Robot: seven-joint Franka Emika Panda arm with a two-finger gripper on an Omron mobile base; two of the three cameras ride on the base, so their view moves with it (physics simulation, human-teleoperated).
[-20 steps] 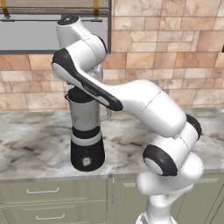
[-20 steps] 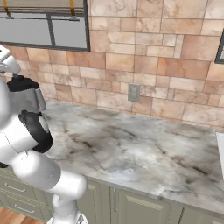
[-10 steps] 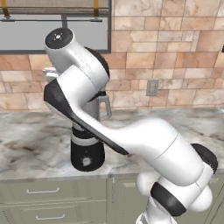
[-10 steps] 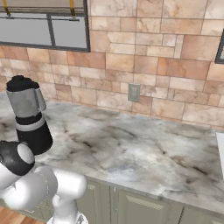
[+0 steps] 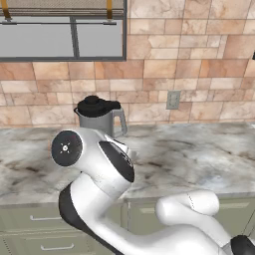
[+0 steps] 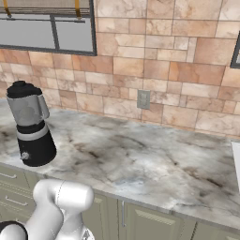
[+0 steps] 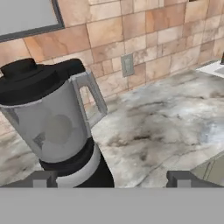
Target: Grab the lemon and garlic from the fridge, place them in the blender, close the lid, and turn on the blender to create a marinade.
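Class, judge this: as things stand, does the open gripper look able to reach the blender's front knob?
Probably yes: the gripper is open near the blender, and nothing on the counter blocks the knob.

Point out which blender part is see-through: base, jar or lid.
The jar: translucent grey, with a side handle. The lid above it and the base below are solid black.

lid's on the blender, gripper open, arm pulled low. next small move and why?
Probably reach for the knob on the front of the blender base. The lid already sits on the jar rim, and something pale shows faintly inside the jar. The gripper is open and holds nothing, aimed at the blender from close by. Switching it on looks like what is left.
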